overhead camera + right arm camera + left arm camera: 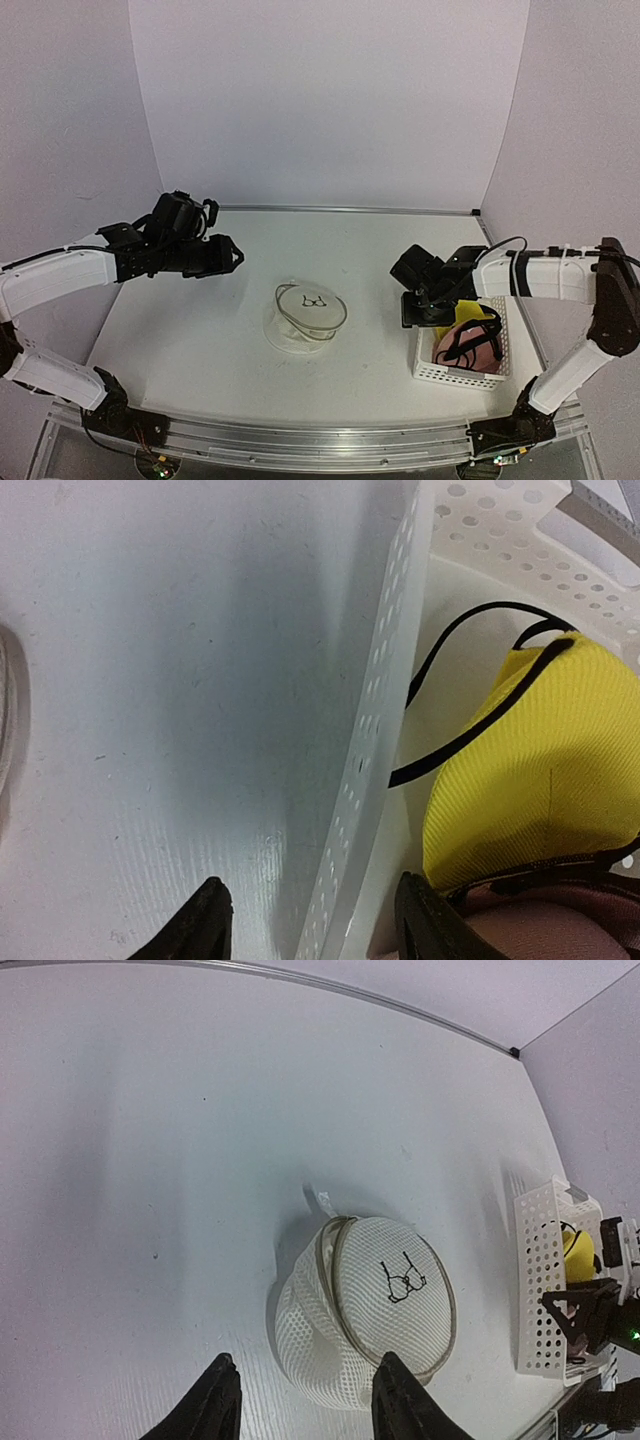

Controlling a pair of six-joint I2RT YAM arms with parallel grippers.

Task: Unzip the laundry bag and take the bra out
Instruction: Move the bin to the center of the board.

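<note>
Premises presented as a robotics test cell; the white table was boxed by plain backdrop panels along its far and side edges; an aluminium rail carried the arm bases at its near edge.

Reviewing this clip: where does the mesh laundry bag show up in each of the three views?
Top external: laundry bag sits mid-frame, slightly below centre.
Left wrist: lower centre, bra outline facing the camera.
Right wrist: a pale curved sliver at the far left edge may be it; cannot tell.
Shared landmark: the white perforated basket, on the right in every view.
</note>
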